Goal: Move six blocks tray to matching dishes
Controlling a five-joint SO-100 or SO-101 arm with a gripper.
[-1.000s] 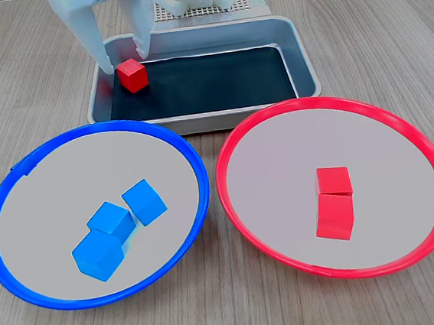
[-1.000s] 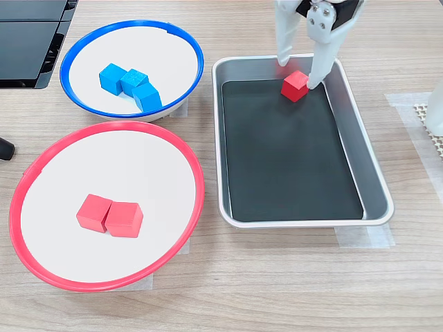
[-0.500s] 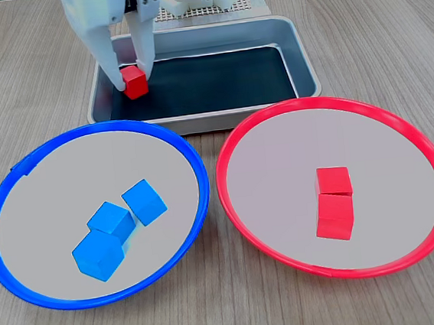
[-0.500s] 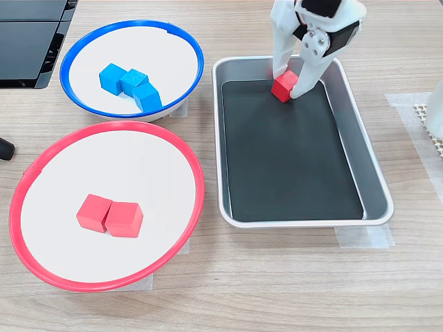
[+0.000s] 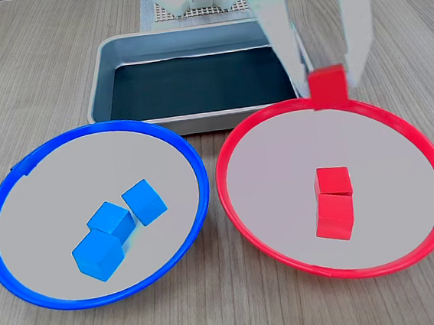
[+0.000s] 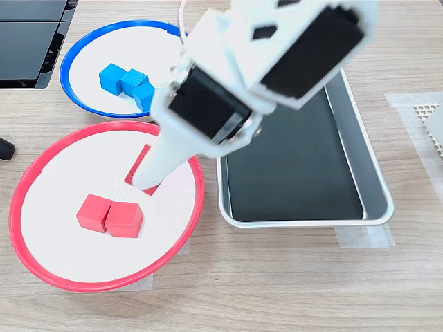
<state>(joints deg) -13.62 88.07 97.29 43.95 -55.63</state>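
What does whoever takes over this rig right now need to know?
Hand: shut on the last red block, held above the far edge of the red-rimmed dish.
Red-rimmed dish: two red blocks touching each other.
Blue-rimmed dish: three blue blocks in a cluster.
Tray: no blocks left in it.
Done: five of six blocks sorted by colour.
Left: lower and release the held block into the red-rimmed dish, probably beside the other two, then withdraw.

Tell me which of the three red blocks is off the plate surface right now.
The red block pinched in the gripper, held over the far rim of the red-rimmed dish. The other two red blocks rest touching each other on that dish.
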